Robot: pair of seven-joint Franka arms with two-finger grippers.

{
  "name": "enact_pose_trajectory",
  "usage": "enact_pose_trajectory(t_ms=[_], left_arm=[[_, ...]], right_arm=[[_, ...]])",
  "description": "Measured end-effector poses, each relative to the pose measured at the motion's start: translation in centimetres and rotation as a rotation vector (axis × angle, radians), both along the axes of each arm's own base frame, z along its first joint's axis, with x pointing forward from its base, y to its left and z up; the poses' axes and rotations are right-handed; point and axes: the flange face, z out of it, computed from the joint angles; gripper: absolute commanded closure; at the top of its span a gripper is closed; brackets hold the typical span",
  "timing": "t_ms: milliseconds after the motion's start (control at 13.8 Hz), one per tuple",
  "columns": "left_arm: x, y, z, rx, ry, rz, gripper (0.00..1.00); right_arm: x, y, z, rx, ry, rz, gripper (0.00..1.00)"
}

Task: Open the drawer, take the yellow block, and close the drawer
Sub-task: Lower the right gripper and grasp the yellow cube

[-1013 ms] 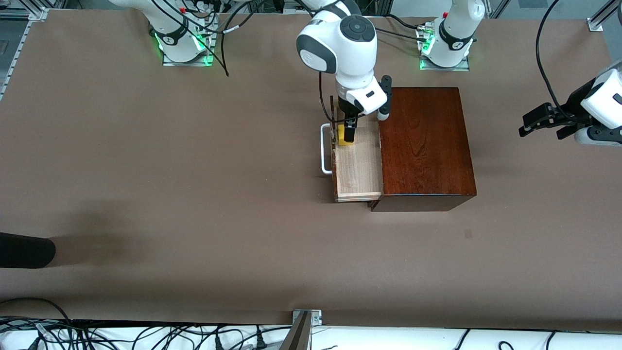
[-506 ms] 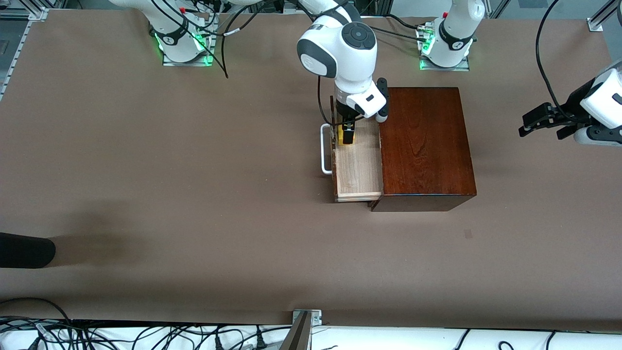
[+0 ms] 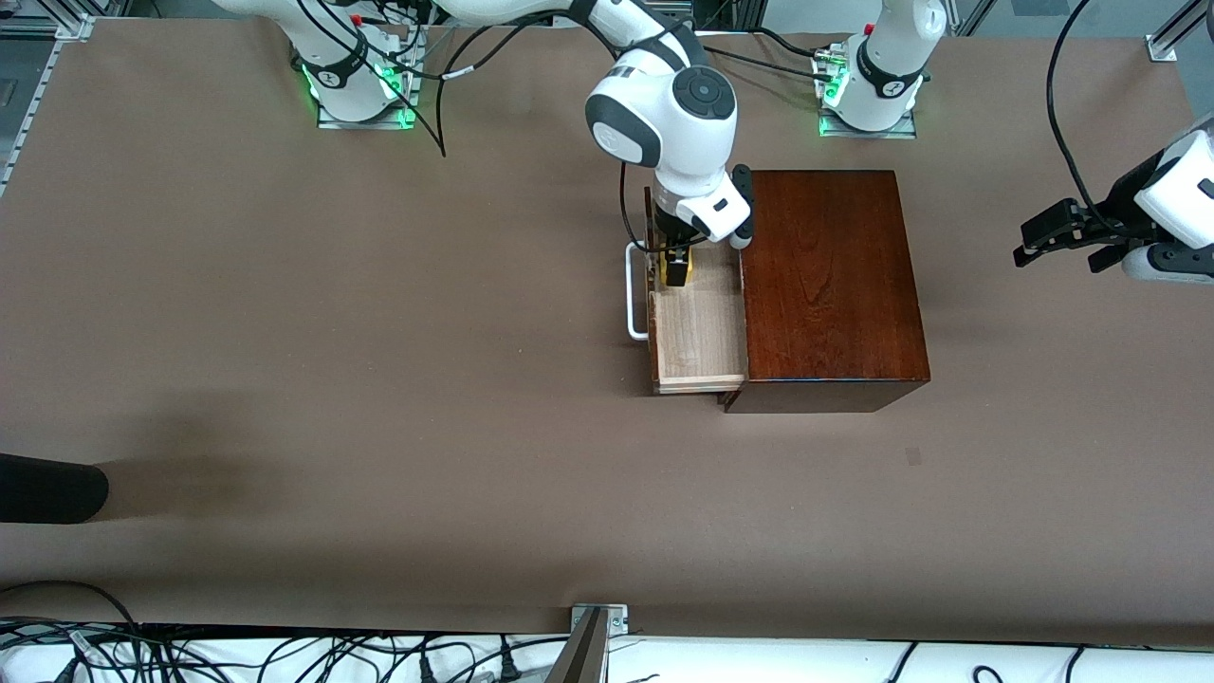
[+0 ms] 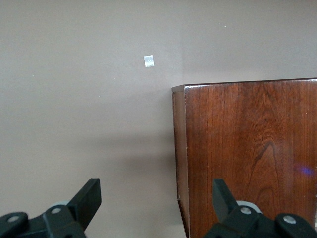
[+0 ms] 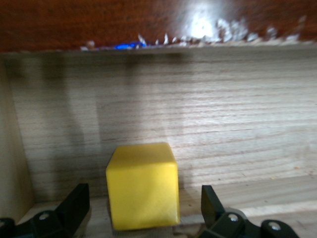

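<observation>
The drawer (image 3: pixel 697 332) is pulled out of the dark mahogany box (image 3: pixel 830 285) toward the right arm's end, its white handle (image 3: pixel 634 290) outermost. The yellow block (image 3: pixel 688 269) sits in the drawer's corner farthest from the front camera, mostly hidden by my right gripper (image 3: pixel 677 269). In the right wrist view the block (image 5: pixel 143 186) rests on the pale wood floor between the open fingers (image 5: pixel 74 203) of my right gripper (image 5: pixel 143 208), untouched on both sides. My left gripper (image 3: pixel 1053 237) is open and waits in the air past the box at the left arm's end; the left wrist view shows the box edge (image 4: pixel 247 148) off to one side.
A dark object (image 3: pixel 47 488) lies at the table edge at the right arm's end, nearer the front camera. A small pale mark (image 3: pixel 912 456) is on the table nearer the camera than the box. Cables (image 3: pixel 285 655) run along the front edge.
My right gripper has sunk lower into the drawer, and its fingers now stand on both sides of the yellow block. The left arm has not moved.
</observation>
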Motion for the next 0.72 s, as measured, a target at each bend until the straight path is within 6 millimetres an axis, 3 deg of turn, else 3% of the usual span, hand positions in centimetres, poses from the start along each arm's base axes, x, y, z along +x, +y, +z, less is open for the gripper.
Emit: enact_pose_trajectory(t_ms=[72,362,434,723], left_arm=[[0.0,0.0,0.0,0.000,0.000,0.000,0.00],[0.0,0.1,0.0,0.000,0.000,0.001,0.00],[0.0,0.1,0.0,0.000,0.000,0.002,0.00],[0.1,0.6,-0.2,0.000,0.004,0.011,0.00]], right_arm=[[-0.1,0.1,-0.5,-0.005,0.003,0.002,0.00],[-0.4,0.3,-1.4,-0.011,0.008,0.003,0.93],[-0.2,0.3,-1.2,-0.009,0.005,-0.001,1.00],[0.2,0.4,-0.4,0.016,-0.014,-0.033,1.00]])
